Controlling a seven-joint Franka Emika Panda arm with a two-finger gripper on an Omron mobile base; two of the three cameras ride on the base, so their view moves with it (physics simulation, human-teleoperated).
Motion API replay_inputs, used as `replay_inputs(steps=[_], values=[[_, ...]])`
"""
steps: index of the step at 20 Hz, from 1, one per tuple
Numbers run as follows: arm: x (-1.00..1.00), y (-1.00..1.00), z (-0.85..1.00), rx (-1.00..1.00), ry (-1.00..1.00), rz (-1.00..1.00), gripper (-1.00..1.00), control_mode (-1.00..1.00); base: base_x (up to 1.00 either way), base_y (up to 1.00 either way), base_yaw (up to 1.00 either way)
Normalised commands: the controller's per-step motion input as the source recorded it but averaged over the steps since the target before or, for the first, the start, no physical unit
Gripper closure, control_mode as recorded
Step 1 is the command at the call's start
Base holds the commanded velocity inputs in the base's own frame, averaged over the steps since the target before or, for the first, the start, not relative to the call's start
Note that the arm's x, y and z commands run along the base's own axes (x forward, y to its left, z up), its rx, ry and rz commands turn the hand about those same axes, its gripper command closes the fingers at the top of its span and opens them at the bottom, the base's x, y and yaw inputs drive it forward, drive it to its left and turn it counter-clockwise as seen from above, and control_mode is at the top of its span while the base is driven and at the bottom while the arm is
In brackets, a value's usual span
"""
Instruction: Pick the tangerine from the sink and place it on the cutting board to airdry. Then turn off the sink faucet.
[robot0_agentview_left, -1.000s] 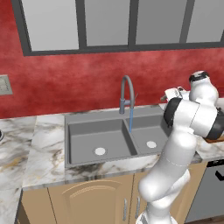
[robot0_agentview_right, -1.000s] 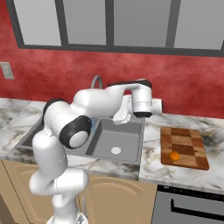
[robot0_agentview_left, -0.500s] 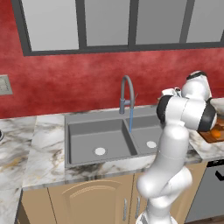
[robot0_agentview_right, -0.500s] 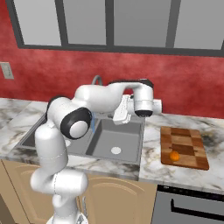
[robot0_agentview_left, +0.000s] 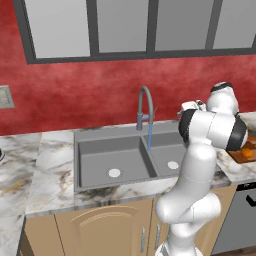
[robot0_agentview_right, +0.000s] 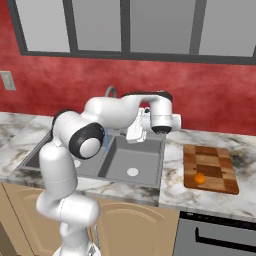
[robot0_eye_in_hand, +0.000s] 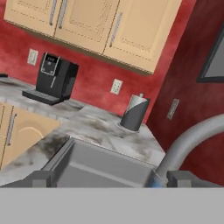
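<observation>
The tangerine (robot0_agentview_right: 199, 178) lies on the checkered cutting board (robot0_agentview_right: 210, 159), near the board's front edge on the counter right of the sink (robot0_agentview_right: 131, 161); the left base view shows the tangerine (robot0_agentview_left: 247, 153) behind my arm. My gripper (robot0_agentview_right: 135, 131) hangs open over the right basin, beside the faucet (robot0_agentview_left: 144, 101), holding nothing. In the hand view the fingertips (robot0_eye_in_hand: 42, 178) stand wide apart, and the faucet's arched pipe (robot0_eye_in_hand: 190, 139) curves close on the right. A thin blue stream of water (robot0_agentview_left: 149, 136) runs from the spout into the sink (robot0_agentview_left: 114, 159).
The red wall and window frames stand just behind the faucet. In the hand view a black coffee machine (robot0_eye_in_hand: 53, 79) and a grey canister (robot0_eye_in_hand: 134, 113) sit on the far counter. A dark appliance front (robot0_agentview_right: 217, 235) lies below the cutting board.
My arm's elbow has swung round and the hand has drifted slightly toward the faucet. The tangerine has stayed on the board, and the gripper has stayed open.
</observation>
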Motion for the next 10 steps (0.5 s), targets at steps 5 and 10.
replay_inputs(steps=[5,10], values=[[0.00,0.03,0.00,0.00,-0.03,-0.01,-1.00,-1.00,0.00,0.00,0.00],[0.00,0.00,0.00,0.02,-0.01,-0.14,-1.00,-1.00,0.00,0.00,0.00]])
